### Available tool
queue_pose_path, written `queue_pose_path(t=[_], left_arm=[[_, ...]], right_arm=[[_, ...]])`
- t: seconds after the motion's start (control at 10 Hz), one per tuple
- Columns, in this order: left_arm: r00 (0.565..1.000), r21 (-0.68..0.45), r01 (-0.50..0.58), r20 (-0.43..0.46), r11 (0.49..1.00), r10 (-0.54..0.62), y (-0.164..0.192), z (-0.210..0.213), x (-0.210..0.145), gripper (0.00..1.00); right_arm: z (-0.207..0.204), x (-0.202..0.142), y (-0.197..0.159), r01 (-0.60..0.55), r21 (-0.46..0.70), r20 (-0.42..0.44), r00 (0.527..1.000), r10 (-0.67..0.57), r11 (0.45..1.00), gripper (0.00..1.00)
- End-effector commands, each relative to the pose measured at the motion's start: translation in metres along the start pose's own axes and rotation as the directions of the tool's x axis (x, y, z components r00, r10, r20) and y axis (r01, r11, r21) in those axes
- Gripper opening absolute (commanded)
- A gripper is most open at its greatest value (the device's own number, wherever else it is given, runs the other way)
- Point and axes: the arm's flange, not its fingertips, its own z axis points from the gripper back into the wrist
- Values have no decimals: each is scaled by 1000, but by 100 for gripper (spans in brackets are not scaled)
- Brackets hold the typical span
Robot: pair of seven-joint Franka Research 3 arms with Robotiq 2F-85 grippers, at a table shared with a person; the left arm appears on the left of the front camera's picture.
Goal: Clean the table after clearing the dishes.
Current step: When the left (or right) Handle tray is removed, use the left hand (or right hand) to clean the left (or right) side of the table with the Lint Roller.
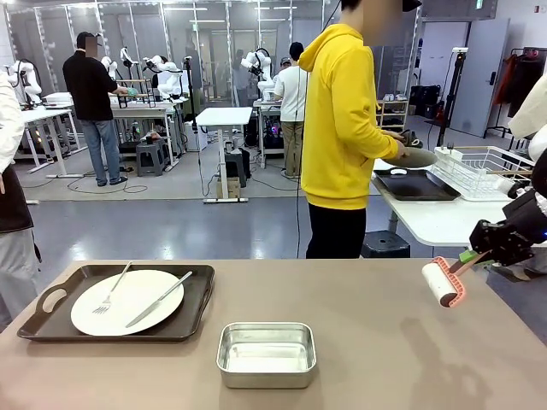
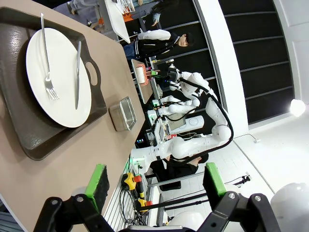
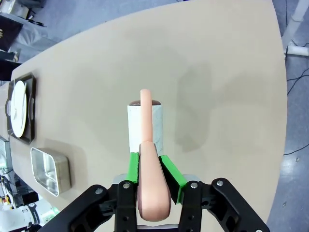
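Note:
On the grey-brown table (image 1: 367,299), a dark brown tray (image 1: 51,320) at the left holds a white plate (image 1: 128,301) with a fork (image 1: 109,295) and a knife (image 1: 158,301). My right gripper (image 1: 487,248) hovers over the table's right end, shut on the pink handle of a lint roller (image 1: 443,282). The right wrist view shows the roller (image 3: 145,126) held well above the table (image 3: 217,72), with the right gripper (image 3: 153,169) clamped on its handle. My left gripper (image 2: 154,181) is open and holds nothing, well off from the tray (image 2: 43,140) and plate (image 2: 58,77).
A small steel pan (image 1: 267,354) sits at the table's front middle. Across the table a person in a yellow hoodie (image 1: 342,120) faces right, holding a dish (image 1: 410,156) over a dark tray (image 1: 419,186) on a white side table, beside a wire rack (image 1: 483,166).

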Motion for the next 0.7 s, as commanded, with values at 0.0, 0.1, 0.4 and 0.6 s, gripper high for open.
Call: queue_pose_path(t=[0.0,0.1,0.4,0.6], left_arm=[[1000,7,2,-1,1000,-2,-2,1,-4,100],[1000,7,2,-1,1000,-2,-2,1,-4,100],[1000,7,2,-1,1000,-2,-2,1,-4,100],[1000,7,2,-1,1000,-2,-2,1,-4,100]], right_arm=[[5,2,-5,8,-15,23,1000,-8,1000,23],[5,2,-5,8,-15,23,1000,-8,1000,23],[5,2,-5,8,-15,23,1000,-8,1000,23],[5,2,-5,8,-15,23,1000,-8,1000,23]])
